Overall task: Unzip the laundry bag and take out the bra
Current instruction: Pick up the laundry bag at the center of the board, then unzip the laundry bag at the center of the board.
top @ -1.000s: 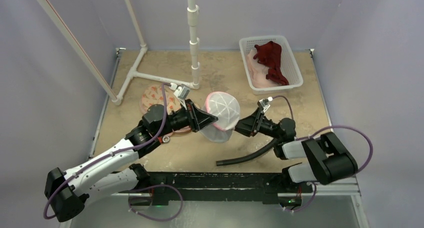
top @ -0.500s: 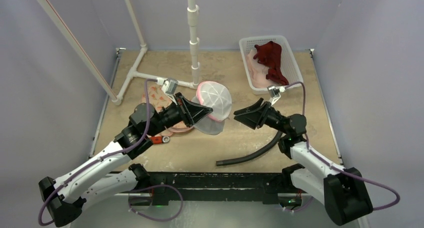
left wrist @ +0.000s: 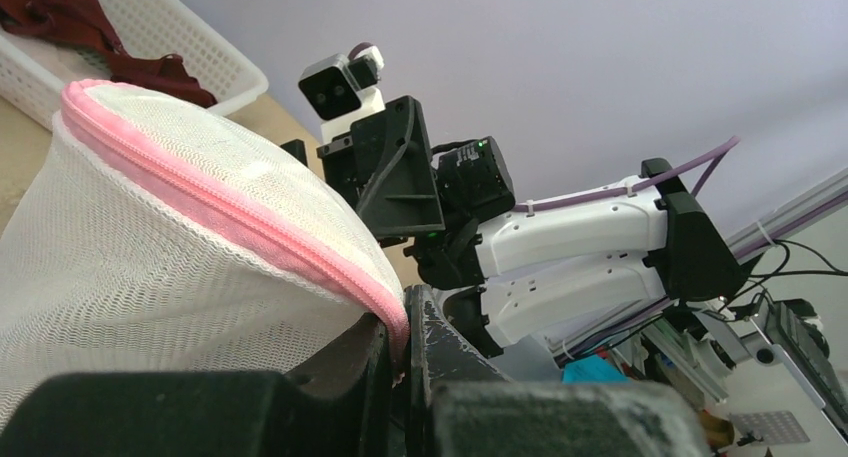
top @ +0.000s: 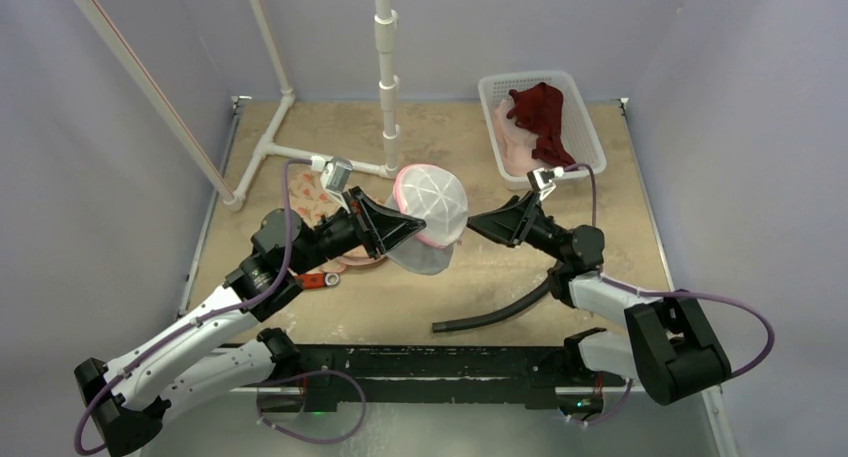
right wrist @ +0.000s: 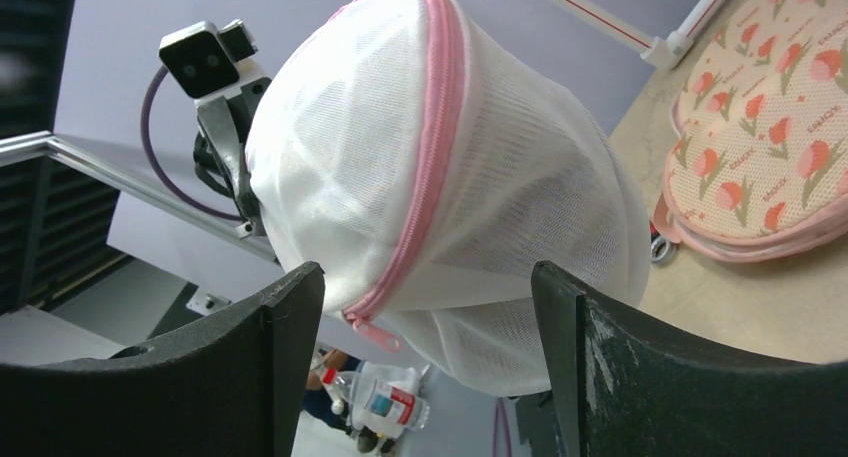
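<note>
Barely started imo: left pincer [left wrist: 400,329] clenched on the pink-zipped white mesh laundry bag [top: 432,202], zip [right wrist: 440,127] looks shut, right pincer [top: 477,227] gaping at its 3 o'clock, bra not out.

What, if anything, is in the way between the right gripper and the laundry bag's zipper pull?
Nothing visible. The open right gripper faces the laundry bag across a bare gap, with the zipper pull hanging in plain sight. The left gripper pinches the bag's rim on the opposite side.

The right pincer [right wrist: 425,282] gapes before the mesh laundry bag [right wrist: 440,167].
</note>
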